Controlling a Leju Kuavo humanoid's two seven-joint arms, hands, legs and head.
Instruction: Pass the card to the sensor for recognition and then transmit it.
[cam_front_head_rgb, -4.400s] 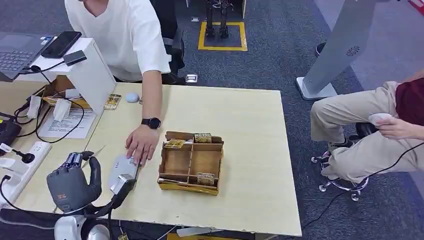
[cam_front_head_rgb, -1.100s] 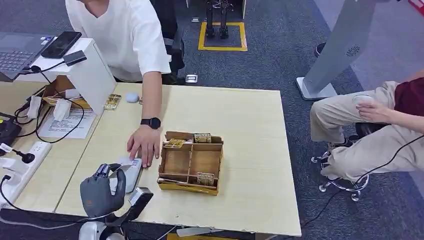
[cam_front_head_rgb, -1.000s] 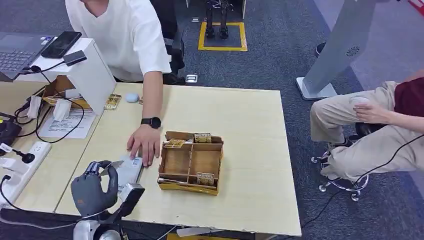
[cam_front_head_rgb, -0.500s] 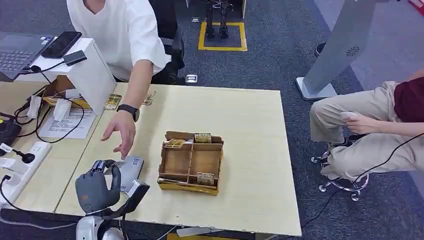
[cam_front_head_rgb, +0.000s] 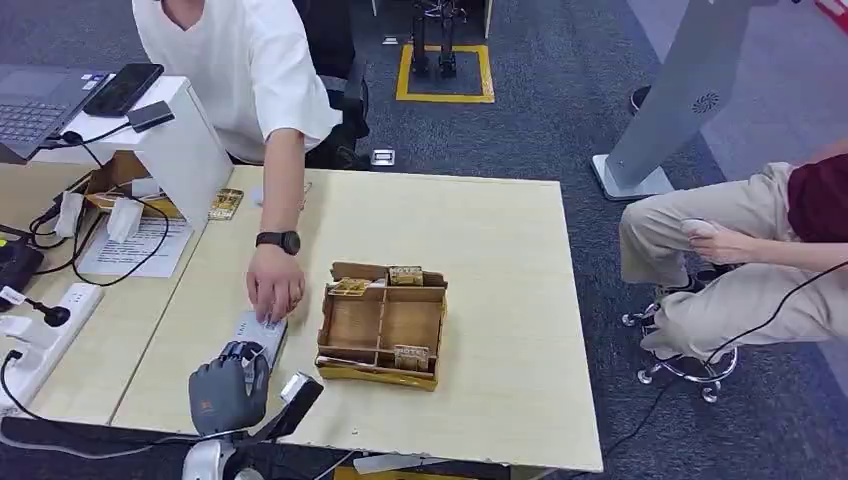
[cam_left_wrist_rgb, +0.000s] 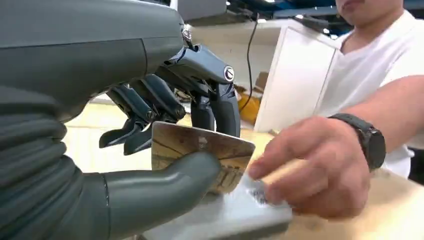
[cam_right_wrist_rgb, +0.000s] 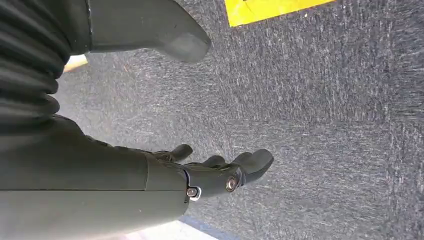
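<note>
Near the table's (cam_front_head_rgb: 480, 240) front-left corner, the left hand (cam_front_head_rgb: 228, 393) pinches the card (cam_left_wrist_rgb: 200, 154) just above the sensor (cam_front_head_rgb: 258, 333) (a person's hand (cam_front_head_rgb: 273, 290) steadies it); right hand (cam_right_wrist_rgb: 220, 175) hangs open.

the left hand (cam_front_head_rgb: 228, 393) hovers low over the near table edge, thumb (cam_left_wrist_rgb: 160, 187) and fingers (cam_left_wrist_rgb: 215, 107) pinching a card. the right hand (cam_right_wrist_rgb: 220, 175) hangs slack, fingers apart.

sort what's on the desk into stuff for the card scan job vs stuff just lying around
For the job:
- card, held by the left hand
- sensor, with a person's hand on it

Lying about:
- wooden tray
- power strip
- phone
- laptop
</note>
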